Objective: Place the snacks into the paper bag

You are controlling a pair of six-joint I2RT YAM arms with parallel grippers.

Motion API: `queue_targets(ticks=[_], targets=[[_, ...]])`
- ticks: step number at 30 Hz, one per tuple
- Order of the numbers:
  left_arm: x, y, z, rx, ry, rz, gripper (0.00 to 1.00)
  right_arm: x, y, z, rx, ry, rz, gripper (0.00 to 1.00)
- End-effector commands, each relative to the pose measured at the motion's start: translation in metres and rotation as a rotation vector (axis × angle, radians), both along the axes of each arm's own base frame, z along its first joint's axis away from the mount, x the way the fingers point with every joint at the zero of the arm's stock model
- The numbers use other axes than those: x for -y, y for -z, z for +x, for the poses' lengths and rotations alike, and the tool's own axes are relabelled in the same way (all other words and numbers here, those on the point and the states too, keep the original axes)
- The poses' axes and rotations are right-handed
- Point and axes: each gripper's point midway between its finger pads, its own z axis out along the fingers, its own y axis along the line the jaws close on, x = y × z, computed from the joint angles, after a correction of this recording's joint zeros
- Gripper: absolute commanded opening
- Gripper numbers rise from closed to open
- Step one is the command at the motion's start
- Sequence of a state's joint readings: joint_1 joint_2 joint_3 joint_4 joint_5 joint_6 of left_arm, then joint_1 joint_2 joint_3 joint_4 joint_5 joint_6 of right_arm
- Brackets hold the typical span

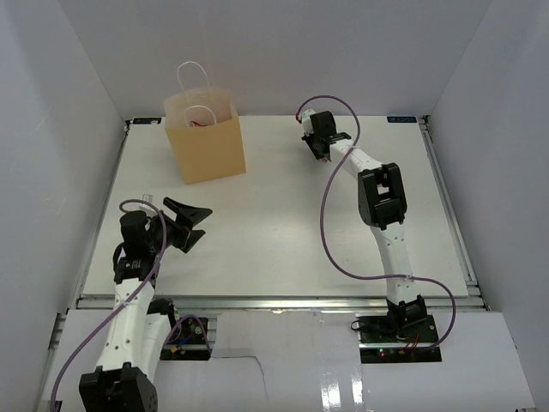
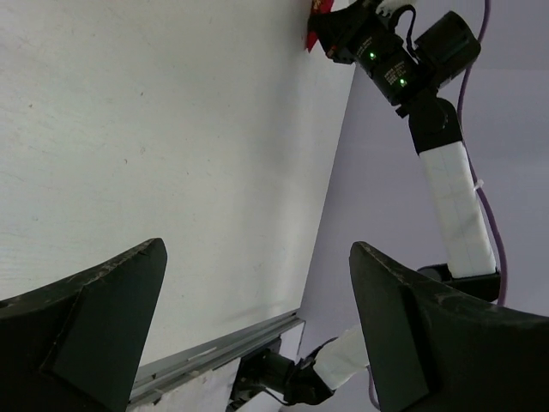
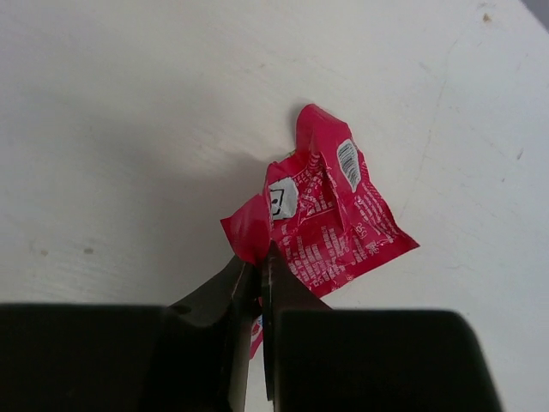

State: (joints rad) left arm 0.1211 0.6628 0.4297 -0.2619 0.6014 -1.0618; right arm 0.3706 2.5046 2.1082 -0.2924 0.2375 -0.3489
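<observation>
The tan paper bag [image 1: 206, 142] stands upright at the back left of the table, its white cord handles up and its mouth open. A bit of red shows inside it; the rest of its contents are hidden. My right gripper [image 3: 262, 257] is shut on the corner of a crinkly magenta wrapper [image 3: 330, 215], just over the white table at the back centre [image 1: 314, 146]. The wrapper also shows as a red scrap in the left wrist view [image 2: 316, 24]. My left gripper [image 1: 193, 225] is open and empty, raised over the left middle of the table [image 2: 257, 249]. No other snacks are in view.
The white table [image 1: 283, 223] is walled by white panels on the left, back and right. A metal rail [image 1: 274, 300] runs along its near edge. The right arm's purple cable [image 1: 330, 232] loops over the table's right half.
</observation>
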Motion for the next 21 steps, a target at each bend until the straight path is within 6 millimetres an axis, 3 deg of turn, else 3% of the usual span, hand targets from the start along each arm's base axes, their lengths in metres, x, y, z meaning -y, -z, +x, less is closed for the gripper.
queue_targets(ticks=[1,2,4,6,7,8,9,10,11,12,13,15,16,17,18,19,21], targets=[[0.005,0.0,0.011,-0.023,-0.018,-0.073,0.98,-0.002,-0.039,-0.009,0.016,-0.066,0.101,0.08],[0.006,0.007,0.017,-0.06,-0.035,-0.084,0.98,-0.001,-0.064,-0.014,0.039,-0.091,0.129,0.08],[0.024,0.005,0.022,-0.046,0.007,-0.089,0.98,-0.011,-0.081,-0.034,0.022,-0.245,0.232,0.08],[0.049,0.017,0.025,-0.108,0.045,-0.099,0.98,-0.021,-0.1,-0.084,-0.009,-0.48,0.364,0.08],[0.058,0.011,0.032,-0.081,0.059,-0.112,0.98,-0.024,-0.108,-0.099,0.015,-0.56,0.388,0.08],[0.072,0.026,0.033,-0.139,0.085,-0.109,0.98,-0.03,-0.115,-0.139,-0.007,-0.679,0.445,0.08],[0.079,0.029,0.036,-0.166,0.089,-0.128,0.98,-0.033,-0.115,-0.159,-0.01,-0.748,0.458,0.08],[0.087,0.028,0.039,-0.161,0.104,-0.135,0.98,-0.032,-0.129,-0.183,0.015,-0.846,0.432,0.08],[0.1,0.024,0.041,-0.167,0.129,-0.138,0.98,-0.031,-0.114,-0.209,-0.035,-0.891,0.448,0.08],[0.107,0.036,0.047,-0.21,0.126,-0.13,0.98,-0.037,-0.114,-0.228,-0.055,-0.946,0.471,0.08],[0.115,0.036,0.05,-0.211,0.143,-0.132,0.98,-0.036,-0.115,-0.25,-0.066,-1.01,0.448,0.08],[0.138,0.026,0.057,-0.193,0.193,-0.149,0.98,-0.04,-0.1,-0.283,-0.118,-1.074,0.433,0.08],[0.147,0.033,0.062,-0.216,0.202,-0.151,0.98,-0.042,-0.098,-0.293,-0.124,-1.093,0.422,0.08],[0.16,0.024,0.066,-0.207,0.224,-0.16,0.98,-0.046,-0.102,-0.304,-0.1,-1.129,0.394,0.08],[0.168,0.023,0.068,-0.211,0.243,-0.168,0.98,-0.046,-0.093,-0.316,-0.123,-1.138,0.383,0.08],[0.175,0.031,0.071,-0.235,0.251,-0.163,0.98,-0.048,-0.097,-0.322,-0.108,-1.151,0.365,0.08],[0.193,0.023,0.072,-0.222,0.287,-0.169,0.98,-0.055,-0.092,-0.334,-0.114,-1.172,0.319,0.08]])
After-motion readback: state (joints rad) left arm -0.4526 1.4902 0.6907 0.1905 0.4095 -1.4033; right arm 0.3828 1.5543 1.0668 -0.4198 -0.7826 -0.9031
